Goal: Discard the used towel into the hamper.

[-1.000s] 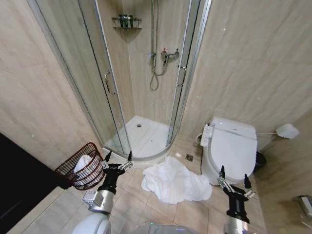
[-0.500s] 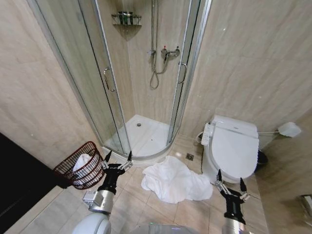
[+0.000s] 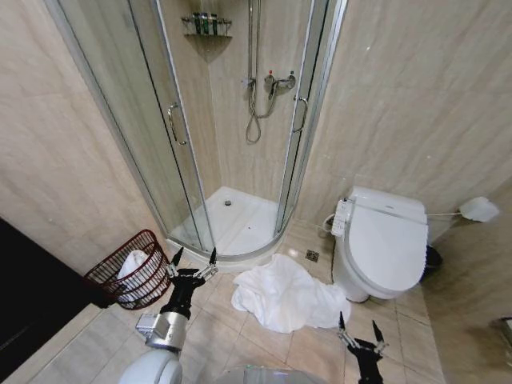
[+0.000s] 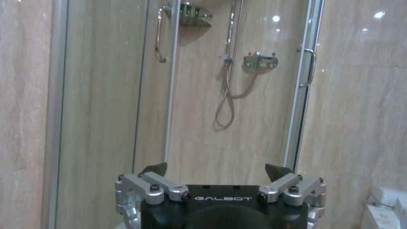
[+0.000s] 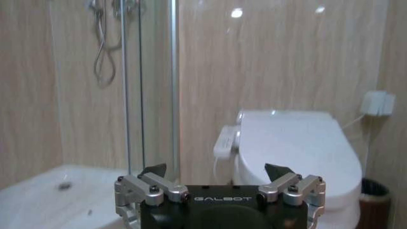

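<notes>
At lower centre of the frame: towel (image 3: pixel 286 294) on floor, uncollected.
Right gripper (image 3: pixel 357 334), jaws spread empty, sits nearer; towel lies up-left of it; left gripper (image 3: pixel 193 261) spread beside hamper (image 3: pixel 128 272).

We've got a white towel (image 3: pixel 284 294) on beige veined floor tiles (image 3: pixel 240 340), a dark reddish-brown wire hamper (image 3: pixel 128 270) with something white inside, a white toilet (image 3: pixel 382 244), and black-and-silver grippers.
</notes>
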